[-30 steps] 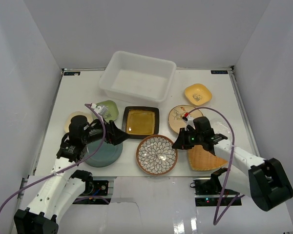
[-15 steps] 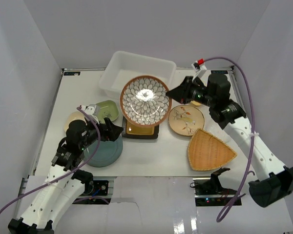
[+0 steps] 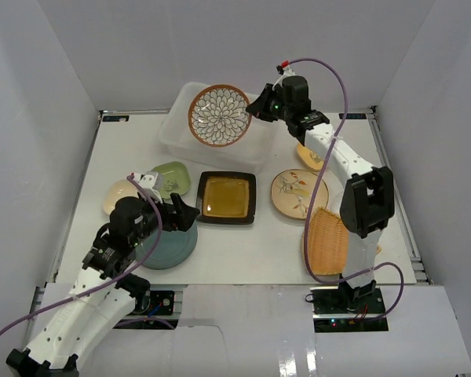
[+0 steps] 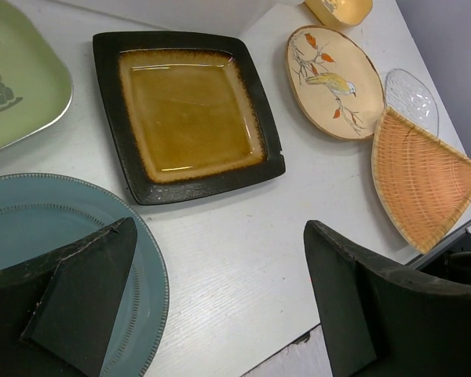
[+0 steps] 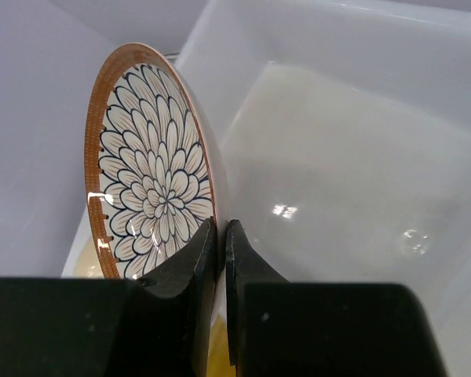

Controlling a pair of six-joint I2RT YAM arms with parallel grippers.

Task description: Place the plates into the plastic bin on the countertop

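The right gripper (image 5: 220,229) has its jaws pinching the rim of the petal-patterned plate (image 3: 219,115), which stands on edge over the plastic bin (image 3: 255,145) by the far edge of the counter (image 3: 243,247). It is better to lower and level the plate before release. The jaws of the left gripper (image 4: 218,236) stand spread.

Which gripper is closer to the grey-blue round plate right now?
Left. The left gripper hangs open over the edge of the grey-blue plate; the right gripper is far off above the plastic bin, shut on the petal-patterned plate.
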